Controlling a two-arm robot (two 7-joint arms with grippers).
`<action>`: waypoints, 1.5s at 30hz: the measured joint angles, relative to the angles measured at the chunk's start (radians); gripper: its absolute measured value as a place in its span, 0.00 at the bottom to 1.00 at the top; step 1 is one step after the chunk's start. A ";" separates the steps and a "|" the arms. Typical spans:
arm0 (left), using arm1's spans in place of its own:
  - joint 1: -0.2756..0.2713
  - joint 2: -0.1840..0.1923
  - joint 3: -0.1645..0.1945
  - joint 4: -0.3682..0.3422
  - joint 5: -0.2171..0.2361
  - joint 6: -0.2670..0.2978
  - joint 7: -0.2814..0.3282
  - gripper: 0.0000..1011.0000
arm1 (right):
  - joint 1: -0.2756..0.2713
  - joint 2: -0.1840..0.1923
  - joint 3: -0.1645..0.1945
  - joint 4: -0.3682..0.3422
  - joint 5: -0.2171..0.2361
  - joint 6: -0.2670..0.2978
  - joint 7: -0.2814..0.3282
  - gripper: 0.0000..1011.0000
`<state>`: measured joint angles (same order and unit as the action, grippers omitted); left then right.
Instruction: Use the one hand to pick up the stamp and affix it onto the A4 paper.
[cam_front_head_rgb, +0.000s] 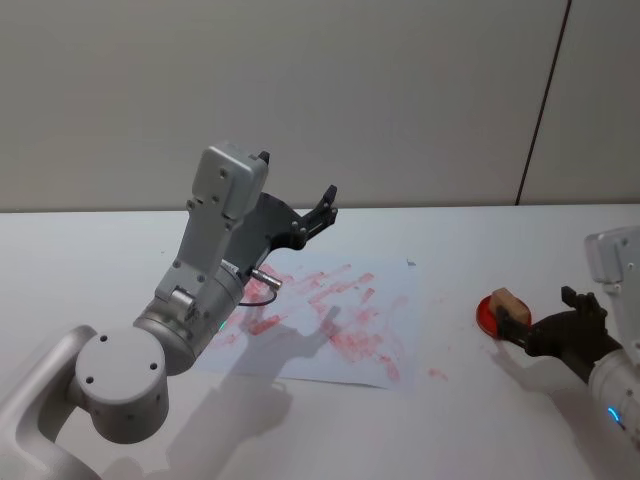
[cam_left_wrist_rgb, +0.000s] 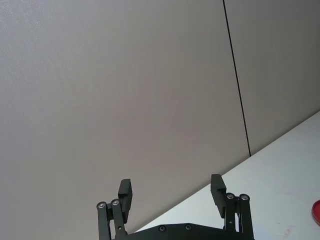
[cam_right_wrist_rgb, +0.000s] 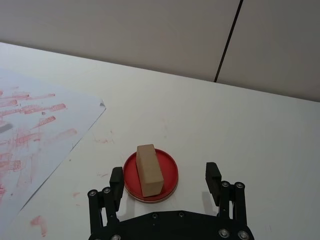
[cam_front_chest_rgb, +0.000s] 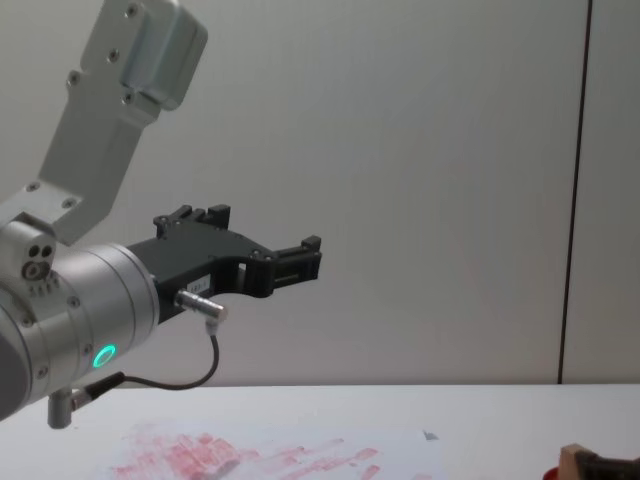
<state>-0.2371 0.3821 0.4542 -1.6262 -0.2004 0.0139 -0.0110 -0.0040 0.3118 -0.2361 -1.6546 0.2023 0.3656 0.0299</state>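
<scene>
Tan wooden stamp (cam_right_wrist_rgb: 149, 170) lying on red disc (cam_right_wrist_rgb: 171, 172), ink-smeared A4 paper (cam_right_wrist_rgb: 35, 135) flat nearby

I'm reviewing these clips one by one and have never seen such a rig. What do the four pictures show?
This is a two-armed robot at a white table. The head view looks down from its head; the chest view looks across the table from lower down; each wrist view looks out along one arm's gripper. On the table lies the A4 paper, smeared with red ink, and to its right a flat red disc with the stamp, a small wooden block, standing on it. The right gripper is open, fingers either side of the disc, not touching the stamp. The left gripper, also open, hangs in the air on the left, holding nothing.
</scene>
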 joint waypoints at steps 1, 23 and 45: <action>0.000 0.000 0.000 0.000 0.000 0.000 0.000 0.99 | 0.008 -0.005 -0.002 0.011 -0.006 0.001 0.004 0.99; 0.000 0.000 0.000 0.000 0.000 0.000 0.000 0.99 | 0.079 -0.049 -0.016 0.110 -0.049 0.008 0.041 0.82; 0.000 0.000 0.000 0.000 0.000 0.000 0.000 0.99 | 0.093 -0.057 -0.019 0.127 -0.057 0.009 0.048 0.22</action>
<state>-0.2371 0.3821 0.4543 -1.6262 -0.2004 0.0139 -0.0109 0.0888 0.2548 -0.2551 -1.5274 0.1452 0.3743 0.0779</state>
